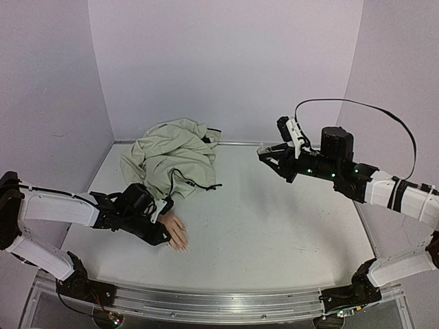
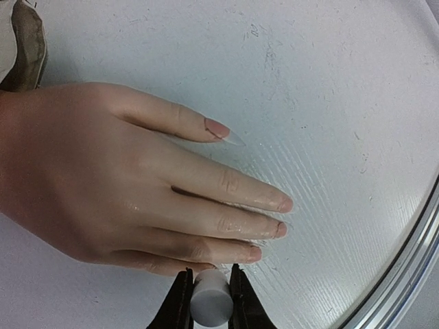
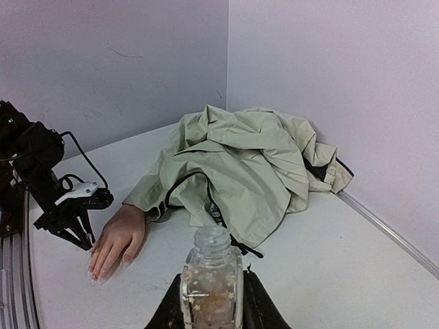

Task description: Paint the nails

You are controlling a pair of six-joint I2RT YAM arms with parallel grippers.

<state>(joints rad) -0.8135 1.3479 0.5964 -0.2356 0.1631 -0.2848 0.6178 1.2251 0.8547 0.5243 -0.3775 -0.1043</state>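
The nails point(image 2: 285, 203) sit at the ends of the fingers of the mannequin hand point(image 2: 103, 178). The hand lies palm down on the white surface point(image 2: 329, 103) at the front left, and its sleeve runs into a crumpled beige jacket point(image 3: 233, 164). The nails are tiny, hard and smooth, and fixed to the hand. I think one should not take hold of them at all; only a wet brush should touch them, lightly. The finger set apart from the others wears a long clear pointed tip, which looks thin and may snap off easily. The hand seems light and nothing pins it down, so a strong push could slide it.

The left pincer point(image 2: 210, 279) is pinching a small white cylinder point(image 2: 210, 308), probably the brush handle, just beside the lowest finger. The bristles are not visible. The right pincer point(image 3: 212, 312) is pinching a small glass bottle point(image 3: 211, 267) by its body, upright and uncapped, well apart from the hand. Glass is slippery and fragile, so a grip on the sides seems sensible. I can read no brand or writing anywhere; the bottle shows only small pale specks.
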